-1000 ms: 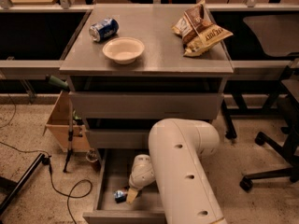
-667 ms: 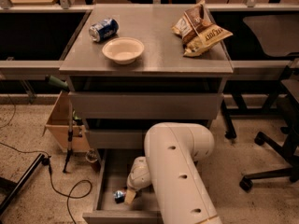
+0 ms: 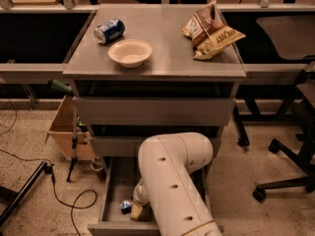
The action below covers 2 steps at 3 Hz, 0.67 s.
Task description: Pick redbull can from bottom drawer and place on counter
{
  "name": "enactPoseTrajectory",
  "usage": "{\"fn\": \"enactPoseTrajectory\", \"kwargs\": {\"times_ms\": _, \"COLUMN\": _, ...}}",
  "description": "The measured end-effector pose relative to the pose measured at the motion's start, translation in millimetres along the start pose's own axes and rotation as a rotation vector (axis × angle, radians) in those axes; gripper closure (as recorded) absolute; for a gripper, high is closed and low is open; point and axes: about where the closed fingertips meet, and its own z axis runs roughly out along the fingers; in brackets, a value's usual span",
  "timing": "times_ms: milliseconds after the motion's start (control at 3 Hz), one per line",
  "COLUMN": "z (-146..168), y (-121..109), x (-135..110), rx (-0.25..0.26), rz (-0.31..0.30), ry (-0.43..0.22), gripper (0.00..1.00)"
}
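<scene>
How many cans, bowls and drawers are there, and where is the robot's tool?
Cans: 2 (blue can on the counter, redbull can in the bottom drawer)
Bowls: 1
Drawers: 3 (top drawer, middle drawer, bottom drawer)
Total: 6
Tool: down in the bottom drawer, beside the redbull can.

We see a blue can (image 3: 109, 31) on its side near a white bowl (image 3: 130, 52), with a chip bag (image 3: 211, 29) well apart. A cardboard box (image 3: 66, 132) sits on the floor; the gripper (image 3: 134, 211) is low, bottom-centre.
</scene>
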Motion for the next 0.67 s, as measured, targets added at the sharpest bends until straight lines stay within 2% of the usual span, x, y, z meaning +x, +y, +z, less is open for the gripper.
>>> {"fn": "enactPoseTrajectory", "kwargs": {"times_ms": 333, "z": 15.7, "y": 7.8, "x": 10.6, "rx": -0.027, "rz": 0.0, "ry": -0.028, "gripper": 0.0}}
{"fn": "enactPoseTrajectory", "kwargs": {"times_ms": 667, "z": 23.8, "y": 9.2, "x": 18.1, "rx": -0.043, "rz": -0.001, "ry": -0.056, "gripper": 0.16}}
